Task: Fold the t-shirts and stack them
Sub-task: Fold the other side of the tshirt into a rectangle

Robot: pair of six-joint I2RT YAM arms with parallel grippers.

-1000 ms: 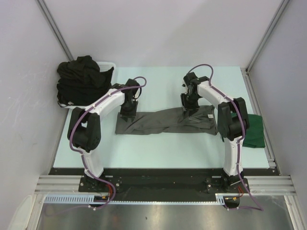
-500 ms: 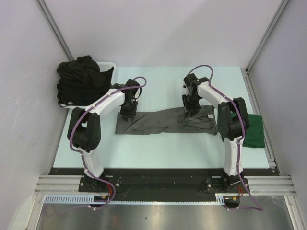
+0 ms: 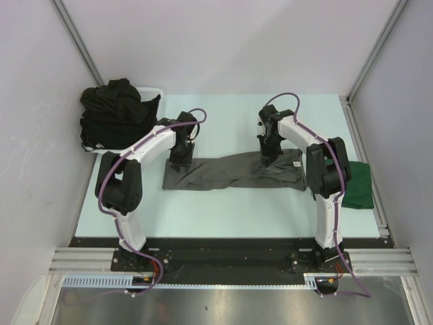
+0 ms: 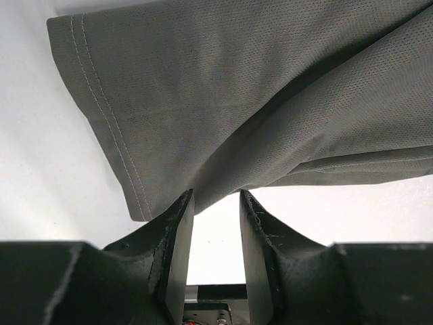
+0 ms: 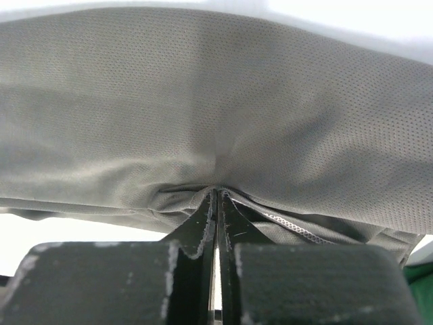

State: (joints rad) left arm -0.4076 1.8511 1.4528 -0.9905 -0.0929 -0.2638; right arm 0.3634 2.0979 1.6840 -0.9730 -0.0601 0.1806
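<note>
A charcoal grey t-shirt point(image 3: 230, 171) lies folded into a long strip across the middle of the table, with a small white label point(image 3: 297, 164) at its right end. My left gripper point(image 3: 180, 160) is open at the shirt's far left edge; in the left wrist view its jaws point(image 4: 215, 195) stand apart just off the grey cloth point(image 4: 257, 101), holding nothing. My right gripper point(image 3: 270, 157) is shut on the right part of the shirt; in the right wrist view its fingers point(image 5: 216, 193) pinch a fold of grey fabric point(image 5: 216, 108).
A white basket point(image 3: 150, 92) at the back left holds a heap of black t-shirts point(image 3: 116, 112). A dark green t-shirt point(image 3: 357, 184) lies at the table's right edge behind my right arm. Grey walls enclose the table.
My right gripper has closed and sunk slightly, and the cloth has not moved. The left arm has not visibly moved.
</note>
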